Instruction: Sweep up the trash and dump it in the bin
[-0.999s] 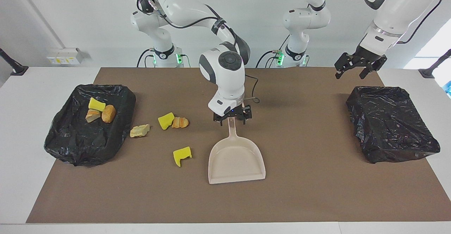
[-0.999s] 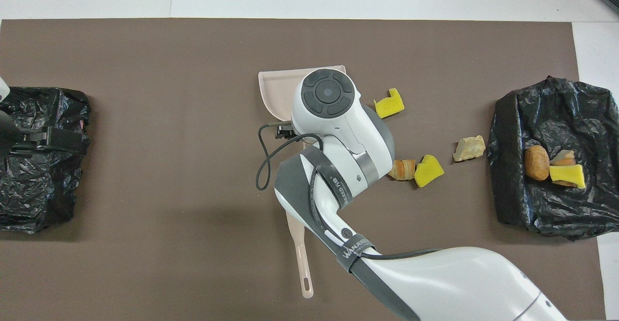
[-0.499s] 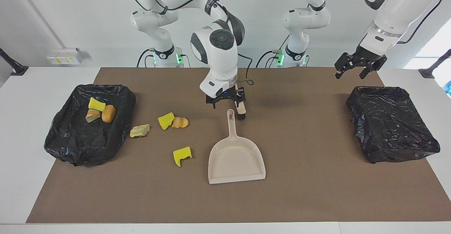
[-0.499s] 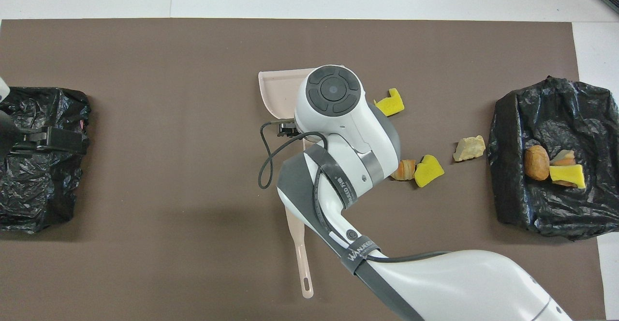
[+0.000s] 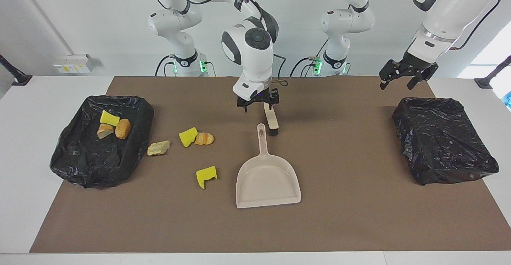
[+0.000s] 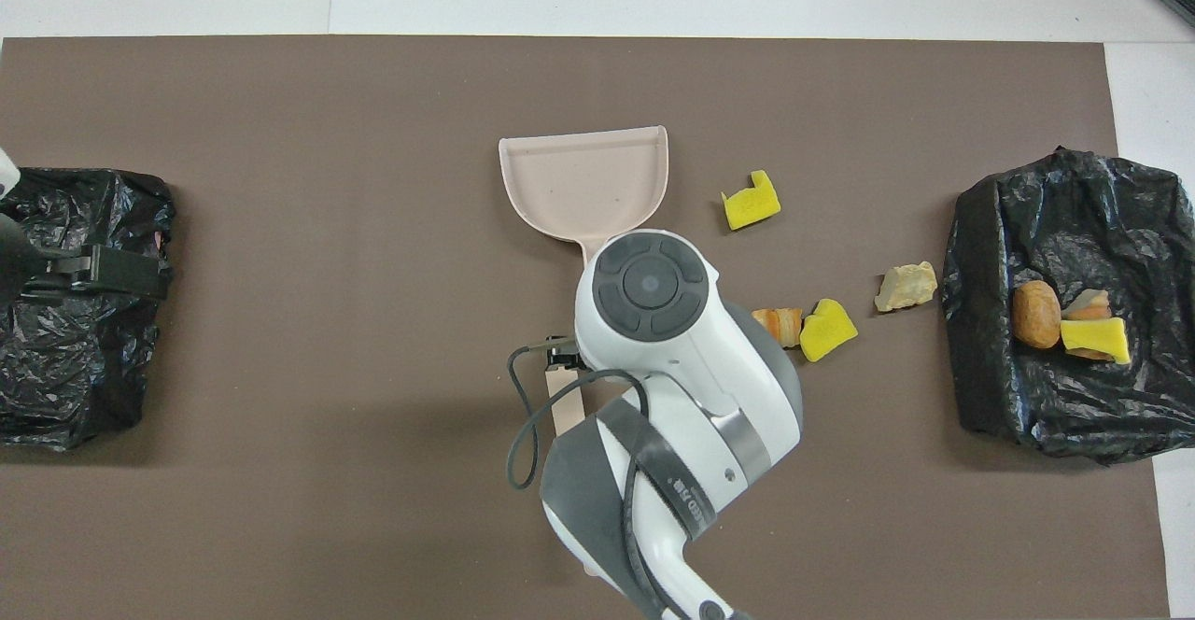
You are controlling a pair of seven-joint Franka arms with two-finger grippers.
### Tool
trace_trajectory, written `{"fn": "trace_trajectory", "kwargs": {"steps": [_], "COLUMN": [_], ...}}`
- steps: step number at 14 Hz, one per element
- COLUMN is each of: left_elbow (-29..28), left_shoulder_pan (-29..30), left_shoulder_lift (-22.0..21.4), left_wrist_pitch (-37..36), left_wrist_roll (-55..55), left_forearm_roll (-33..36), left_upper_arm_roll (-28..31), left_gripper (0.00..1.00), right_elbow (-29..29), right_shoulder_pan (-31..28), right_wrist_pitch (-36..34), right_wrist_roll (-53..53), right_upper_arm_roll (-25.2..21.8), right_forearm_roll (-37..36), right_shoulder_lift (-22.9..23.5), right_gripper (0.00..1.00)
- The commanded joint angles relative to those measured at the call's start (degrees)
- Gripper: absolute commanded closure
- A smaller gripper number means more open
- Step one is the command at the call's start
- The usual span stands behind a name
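Bread and sponge scraps await sweeping on a two-arm robot's counter point(image 5: 24, 201). Nearest the robots, the right gripper point(image 5: 257, 103) hangs with its jaws apart over the handle end of a small brush point(image 5: 271, 119); whether it touches the handle cannot be told. The brush runs lengthwise away from the robots, its dark bristles at the farther end, just beside the tip of the dustpan's handle.

The left gripper point(image 5: 397, 83) waits, jaws apart, up over the black-lined bin point(image 5: 443, 165) at the left arm's end of the counter.

At the right arm's end a second black-lined bin point(image 5: 80, 165) holds three scraps bunched together: a yellow sponge bit point(image 5: 109, 118), a golden-brown bread lump point(image 5: 123, 128) and a pale brown slice point(image 5: 104, 131).

Just beside that bin lies a pale beige chunk point(image 5: 158, 148). Toward the middle, a yellow sponge wedge point(image 5: 187, 136) touches a croissant-like bread piece point(image 5: 204, 138), the pair set side by side along the counter's length.

The beige dustpan point(image 5: 267, 181) lies flat at mid-counter, its long axis running away from the robots: the handle points toward them, the mouth opens away. Farthest out, a notched yellow sponge scrap point(image 5: 206, 176) rests near the pan, on its side toward the right arm's end.
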Motion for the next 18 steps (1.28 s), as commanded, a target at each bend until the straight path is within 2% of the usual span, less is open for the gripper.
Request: {"fn": "trace_trajectory", "kwargs": {"steps": [1,4,7,15,16,17,18], "left_elbow": [3.09,3.81,2.93,1.35,1.35,1.35,1.09], "left_shoulder_pan": [-0.35,-0.44,0.35,0.26,0.26,0.26,0.26], "left_shoulder_lift": [-1.16,-1.77,-2.56,-3.53,-3.53,-3.53,-3.71], "left_wrist_pitch": [-5.92,-7.53,-6.21,-6.04,-6.04,-6.04,-6.04], "left_wrist_roll": [-0.56,-1.61,-1.70,-1.70,-1.70,-1.70,-1.70], "left_forearm_roll": [1.76,3.61,3.08,3.00,3.00,3.00,3.00], "left_upper_arm_roll": [-0.15,-1.03,-0.60,-0.51,-0.51,-0.51,-0.51], "left_gripper": [0.00,0.00,0.00,0.00,0.00,0.00,0.00], "right_elbow": [-7.28,-9.92,-10.98,-11.77,-11.77,-11.77,-11.60], "right_shoulder_pan": [1.76,4.66,6.60,8.62,8.62,8.62,8.62], "right_wrist_pitch": [2.23,4.51,5.57,7.77,7.68,7.59,7.33], "right_wrist_roll": [0.45,0.36,0.45,-0.16,-0.51,-0.60,-0.52], "right_upper_arm_roll": [-0.23,-0.23,-0.23,-0.23,-0.23,-0.23,-0.23], "right_forearm_roll": [2.08,2.08,2.08,4.97,4.89,4.89,4.89], "right_shoulder_lift": [-5.32,-5.07,-3.66,-1.55,-1.63,-1.55,-1.46], "right_gripper": [0.00,0.00,0.06,0.28,0.36,0.50,0.70]}}
